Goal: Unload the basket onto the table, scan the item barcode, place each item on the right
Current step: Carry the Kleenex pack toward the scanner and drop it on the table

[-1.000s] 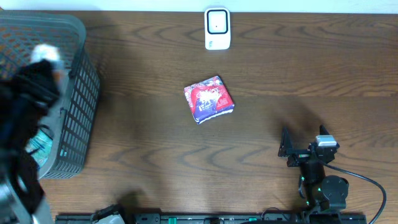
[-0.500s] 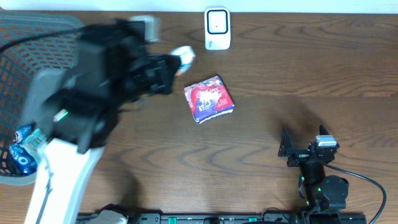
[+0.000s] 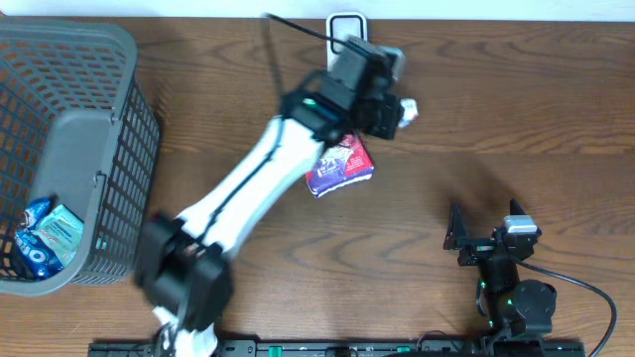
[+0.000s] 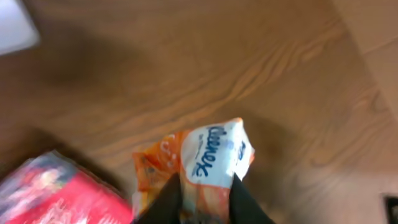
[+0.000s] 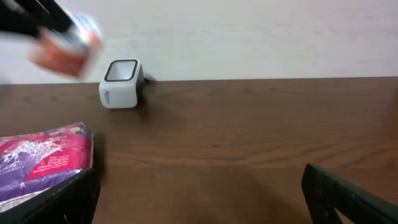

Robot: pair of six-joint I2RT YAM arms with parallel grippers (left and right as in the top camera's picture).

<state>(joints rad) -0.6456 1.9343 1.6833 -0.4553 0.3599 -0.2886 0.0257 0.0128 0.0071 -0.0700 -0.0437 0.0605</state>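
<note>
The left gripper (image 4: 205, 199) pinches the lower end of an orange-and-white soft Kleenex tissue pack (image 4: 214, 155), held off the dark wood-grain table (image 3: 496, 109) at 4 o'clock of the small white box scanner (image 5: 121, 83). A red-and-purple foil packet (image 3: 342, 169) lies at centre. A grey plastic mesh basket (image 3: 119, 149) sits at 9 o'clock. The right gripper (image 3: 484, 230), spread wide, rests at 4 o'clock. A pale wall (image 5: 249, 31) backs the table.
</note>
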